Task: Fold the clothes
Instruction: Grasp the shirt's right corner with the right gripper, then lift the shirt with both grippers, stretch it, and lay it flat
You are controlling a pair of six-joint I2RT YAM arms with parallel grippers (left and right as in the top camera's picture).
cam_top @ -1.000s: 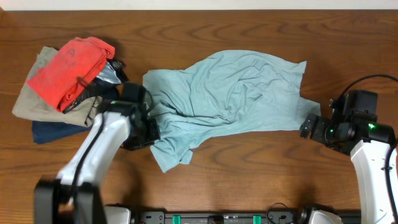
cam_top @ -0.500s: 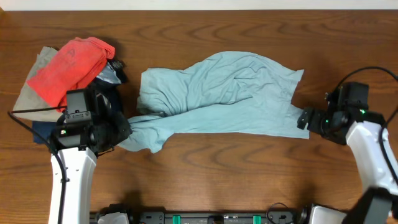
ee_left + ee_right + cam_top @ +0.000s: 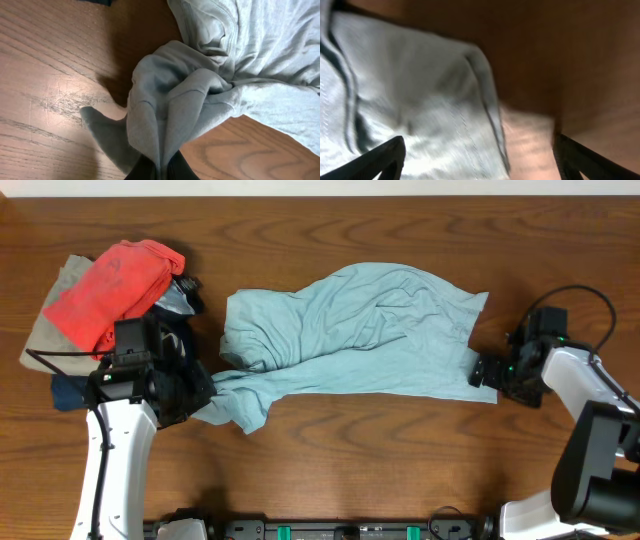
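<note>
Your left fingers (image 3: 172,173), clamped on the light-blue shirt (image 3: 360,330), have tugged it straighter toward the counter's (image 3: 350,465) left edge for folding, while your right fingers (image 3: 486,370) gape wide beside its hem.

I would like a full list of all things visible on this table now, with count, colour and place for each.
light-blue garment: one, pale blue, lying wrinkled across the table centre
coral-red garment: one, coral red, folded on top of the pile at far left
beige garment: one, beige, under the coral-red garment
navy garment: one, dark blue, bottom of that pile
table: one, brown wood, under everything
left gripper: one, black, shut on the light-blue garment's left corner
right gripper: one, black, open at its right edge
</note>
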